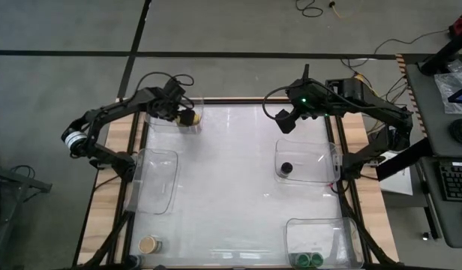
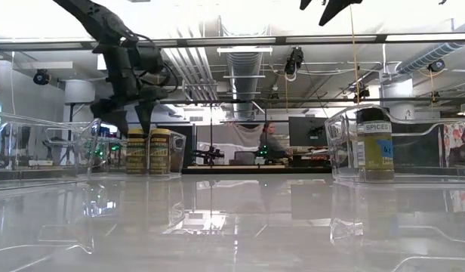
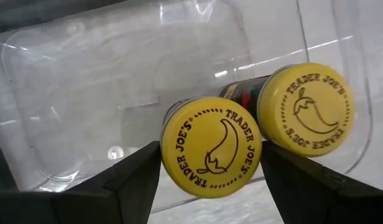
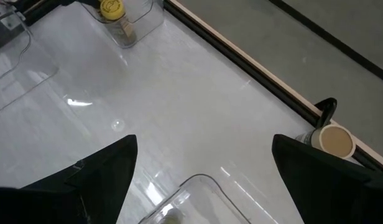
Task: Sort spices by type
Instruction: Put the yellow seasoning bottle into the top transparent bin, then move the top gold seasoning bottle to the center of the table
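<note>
At far left of the table [image 1: 238,172]: a tan jar [image 1: 149,244] stands alone at the near edge, outside any tray.
Left tray [image 1: 157,178]: seems to hold nothing; a jar dropped at its rim could tip off onto the table.
Left claw [image 1: 184,116]: over the far-left tray [image 1: 165,126], fingers spread to either side of one yellow jar [image 3: 211,147], not pressing it as far as the wrist view shows, so released.
Yellow jars: the pair stand upright in that tray, the second one [image 3: 306,107] just beside the first, perhaps touching.
Risk, left: a sideways or tilted lift could let a finger catch the lid and knock that jar into its neighbour; both might topple, or the light tray might slide.
Right claw [image 1: 285,122]: held high over the table's far right, fingers wide apart and gripping nothing.
Black jar [image 1: 286,168]: upright in the right tray [image 1: 321,161].
Green jars [image 1: 308,259]: two together in the near-right tray [image 1: 321,225].
Risk, right: the tan jar lies well apart from this arm; a reach for it would cross the table and might meet the left arm.
</note>
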Available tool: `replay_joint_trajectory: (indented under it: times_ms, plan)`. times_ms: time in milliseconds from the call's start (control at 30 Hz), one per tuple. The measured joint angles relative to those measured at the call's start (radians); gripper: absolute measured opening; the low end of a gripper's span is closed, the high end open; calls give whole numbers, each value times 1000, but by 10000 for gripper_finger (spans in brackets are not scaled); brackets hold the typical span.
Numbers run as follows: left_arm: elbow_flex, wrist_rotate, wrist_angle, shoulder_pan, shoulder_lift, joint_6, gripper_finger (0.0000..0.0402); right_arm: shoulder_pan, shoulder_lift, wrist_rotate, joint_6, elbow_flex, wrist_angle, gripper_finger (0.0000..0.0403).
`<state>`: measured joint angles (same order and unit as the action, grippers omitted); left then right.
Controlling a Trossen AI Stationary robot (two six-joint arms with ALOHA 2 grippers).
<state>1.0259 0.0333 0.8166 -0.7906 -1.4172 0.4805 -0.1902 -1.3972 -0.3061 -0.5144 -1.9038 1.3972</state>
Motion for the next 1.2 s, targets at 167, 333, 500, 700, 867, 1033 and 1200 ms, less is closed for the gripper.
replay_joint_trajectory:
  times_ms: [167,333,500,700,867,1033,1200]
  plan:
    - [42,0,40,0,13,-1,256,0,0,0,2,0,0,364]
    - [124,-1,129,0,25,-40,256,-7,0,0,-12,0,22,364]
    - [235,2,229,3,31,-76,256,-77,-5,-9,-56,19,94,364]
    - [330,12,238,35,68,-91,256,-230,-4,-12,-102,165,76,364]
    - [341,66,221,92,131,-91,256,-333,-5,-36,-153,326,-8,364]
    - [332,97,217,157,197,-88,256,-436,-8,-33,-151,437,-92,364]
    - [305,127,211,215,250,-87,256,-542,-23,-42,-144,459,-161,364]
